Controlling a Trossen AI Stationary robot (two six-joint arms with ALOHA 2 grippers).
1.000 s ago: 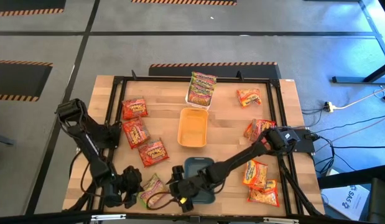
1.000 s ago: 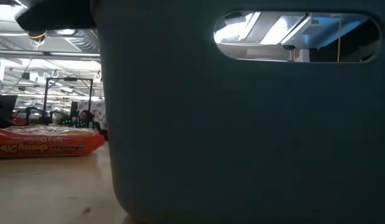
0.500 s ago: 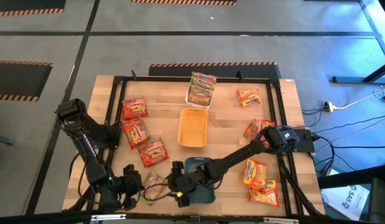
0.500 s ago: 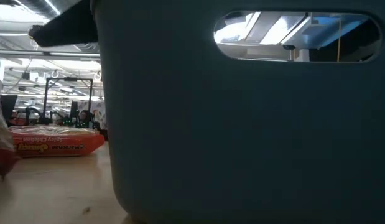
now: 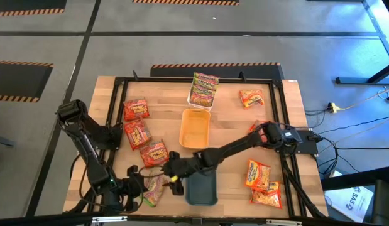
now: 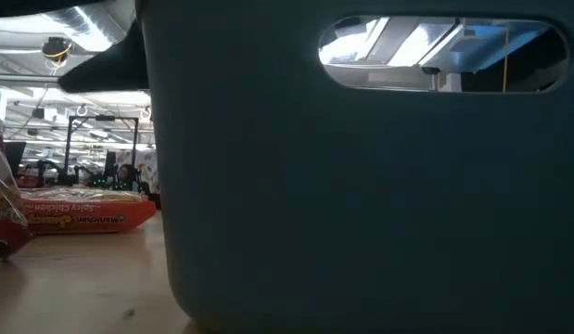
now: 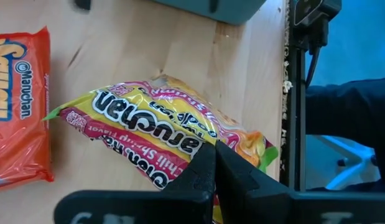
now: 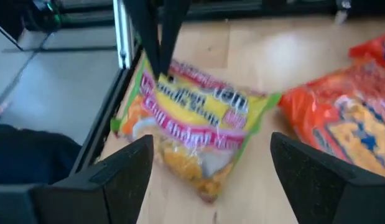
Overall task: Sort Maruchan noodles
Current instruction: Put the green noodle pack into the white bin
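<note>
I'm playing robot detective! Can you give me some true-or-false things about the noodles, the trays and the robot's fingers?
1. The left gripper has its fingers pinched shut on the green-pink noodle packet. True.
2. The right gripper has its fingers closed tight on a red packet. False: its fingers are spread open and hold nothing; they sit near the green-pink packet.
3. The orange tray in the middle of the table has no noodles in it. True.
4. The white tray at the far edge is empty. False: green-pink packets lie in it.
5. The teal tray sits at the near edge of the table. True.
</note>
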